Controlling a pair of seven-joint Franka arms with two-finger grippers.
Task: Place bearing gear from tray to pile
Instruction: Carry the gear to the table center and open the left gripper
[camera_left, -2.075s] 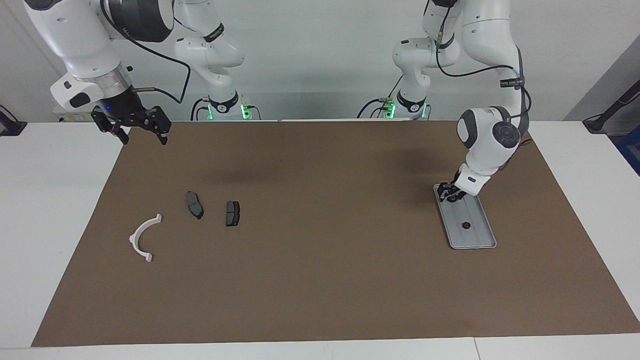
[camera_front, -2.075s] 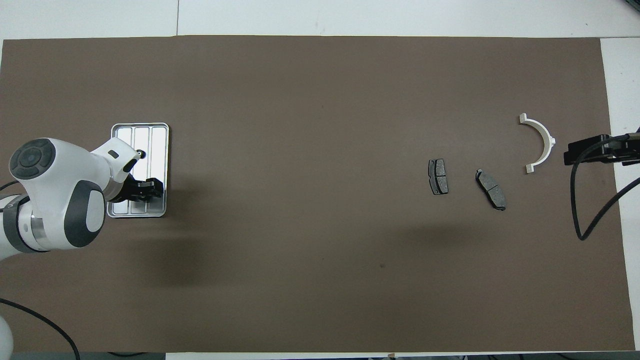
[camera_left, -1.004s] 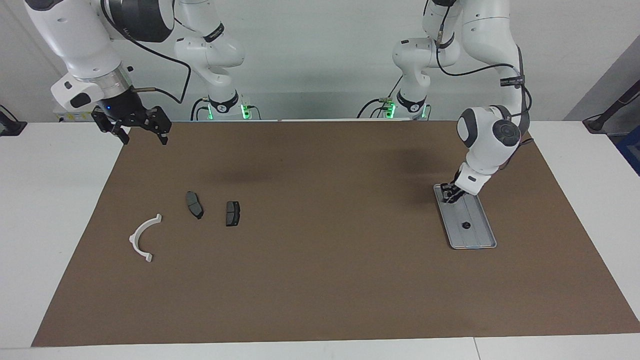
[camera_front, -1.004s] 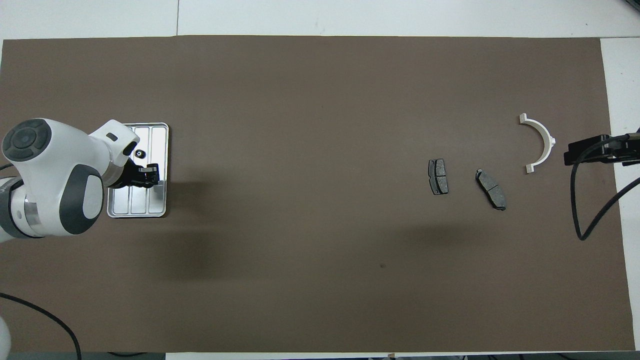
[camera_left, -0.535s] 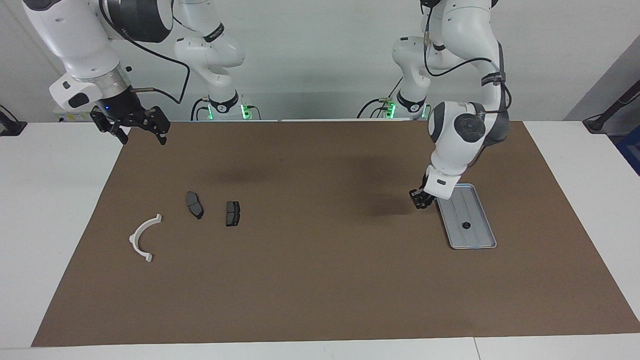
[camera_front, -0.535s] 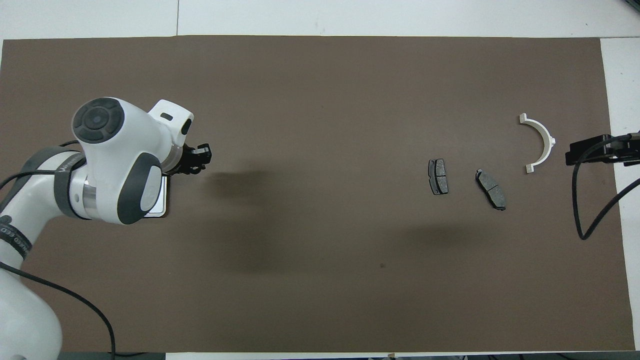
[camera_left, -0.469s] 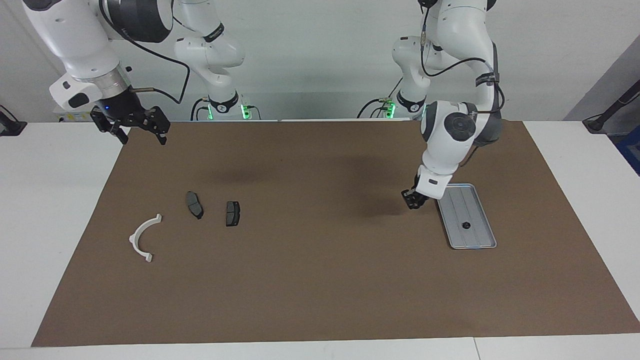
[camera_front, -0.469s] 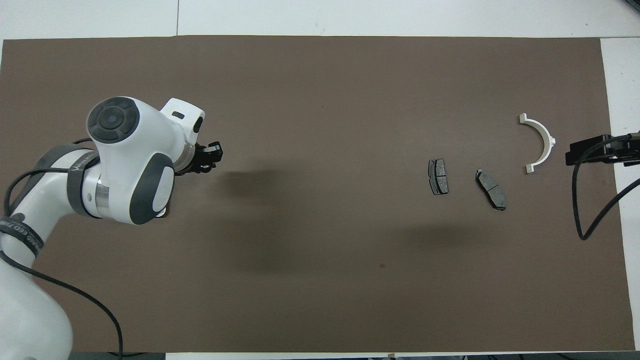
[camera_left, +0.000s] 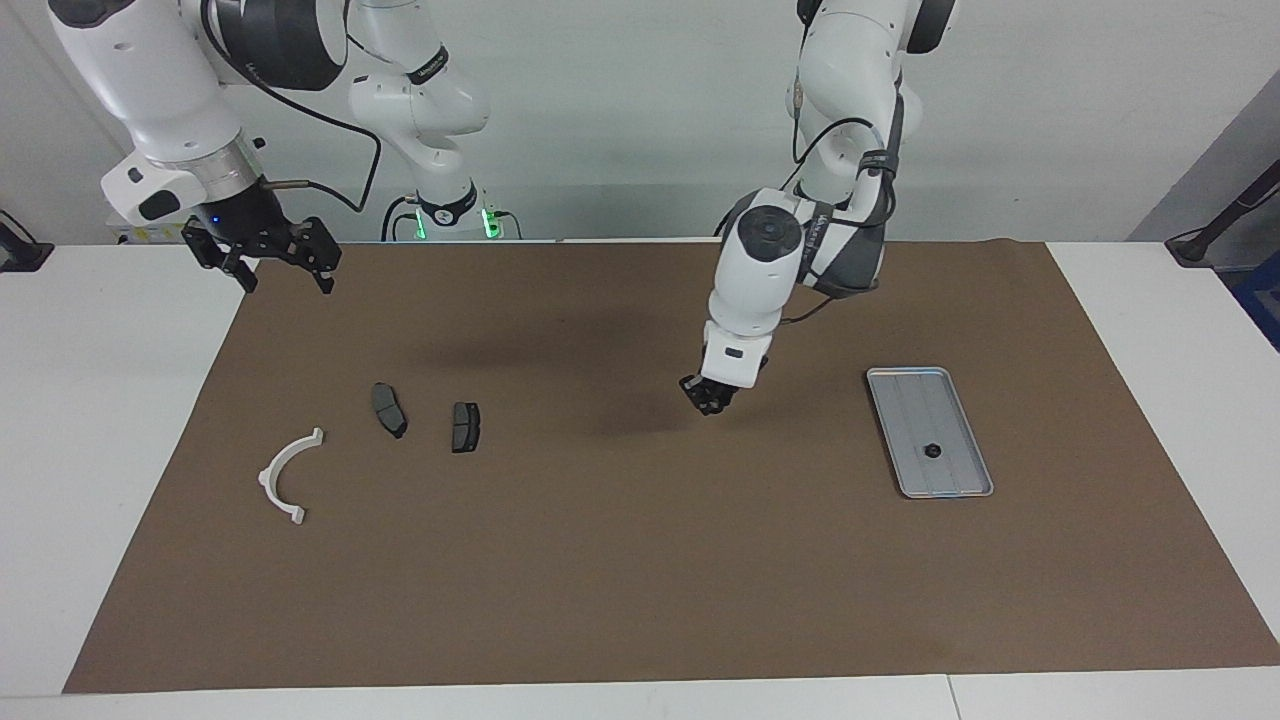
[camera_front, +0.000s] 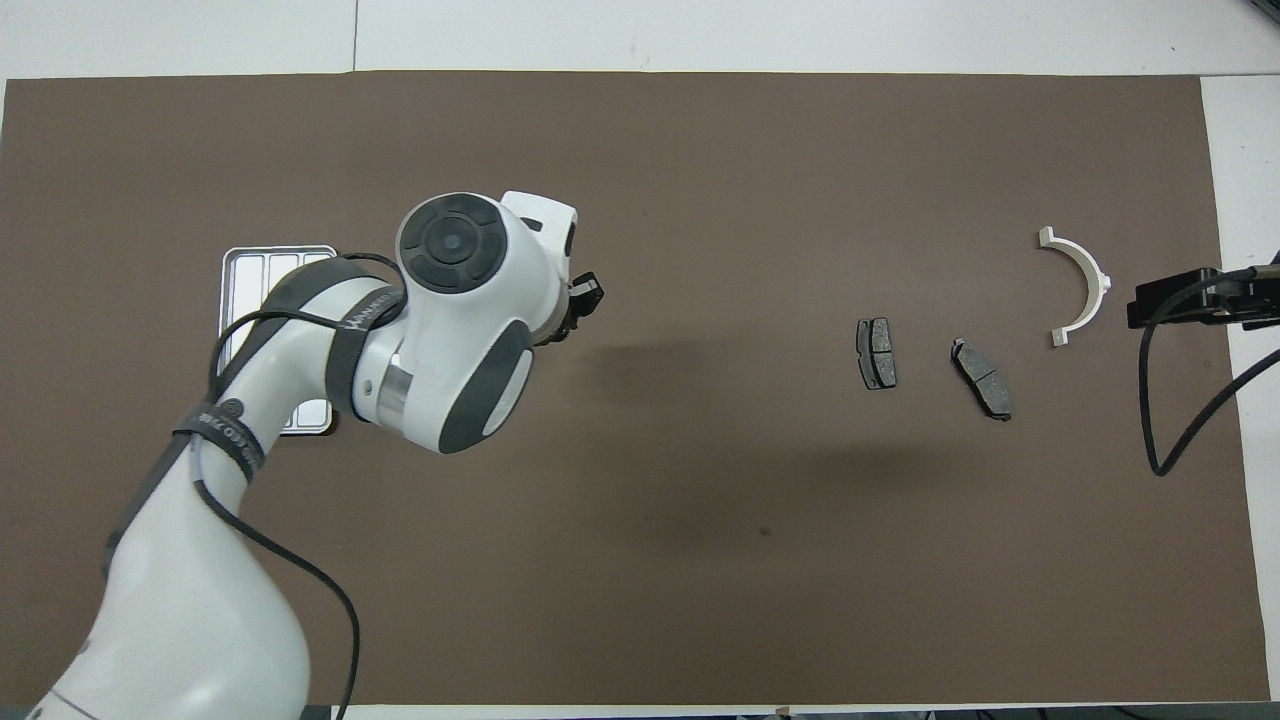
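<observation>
I see my left gripper (camera_left: 708, 398) over the brown mat (camera_left: 620, 560), fingers nearly closed, contents indiscernible; right gripper (camera_left: 268, 262) waits, fingers spread wide, empty.

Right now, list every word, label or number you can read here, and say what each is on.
Black band on the left arm's forearm: white lettering, too small to read.
Second black band on the left arm, nearer its wrist: white lettering, too blurred to read.
Black band on the right arm: lettering too small to read.
Tray: no text visible.
</observation>
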